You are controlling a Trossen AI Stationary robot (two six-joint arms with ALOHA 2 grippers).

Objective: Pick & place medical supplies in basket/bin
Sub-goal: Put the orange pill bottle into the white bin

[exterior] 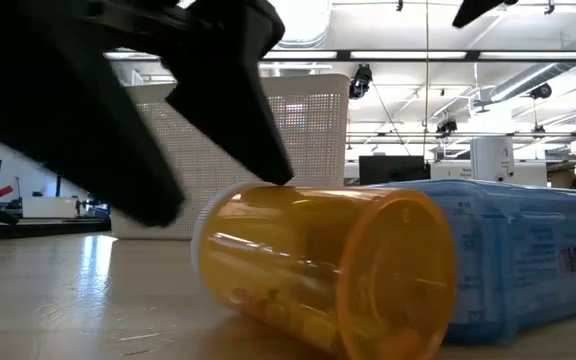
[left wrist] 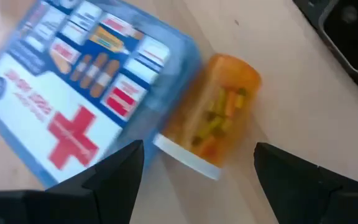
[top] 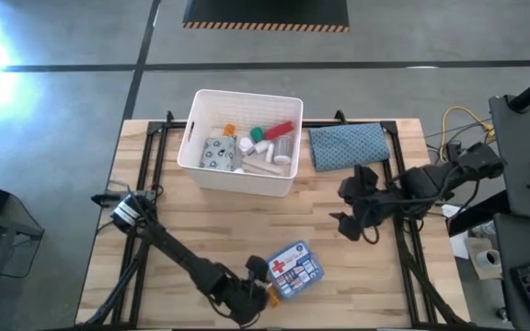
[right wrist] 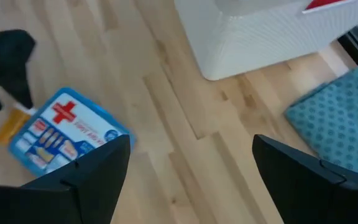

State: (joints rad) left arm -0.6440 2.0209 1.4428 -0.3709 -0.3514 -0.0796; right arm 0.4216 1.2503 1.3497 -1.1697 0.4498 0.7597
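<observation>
The left gripper [top: 261, 296] hangs over the orange vial [left wrist: 211, 107], fingers partly open either side; the vial lies touching the first-aid pouch [top: 294, 268] (well apart from the white bin [top: 208, 172]). Right of the pouch, the right gripper [top: 344, 223] hovers wide open.

A white tub [top: 212, 173] is holding green, red and orange bits. An orange vial [left wrist: 213, 106] is showing a white cap, beside a blue, red-crossed pouch [left wrist: 73, 93]. A blue-grey dotted cloth [top: 349, 145] is lying flat.
</observation>
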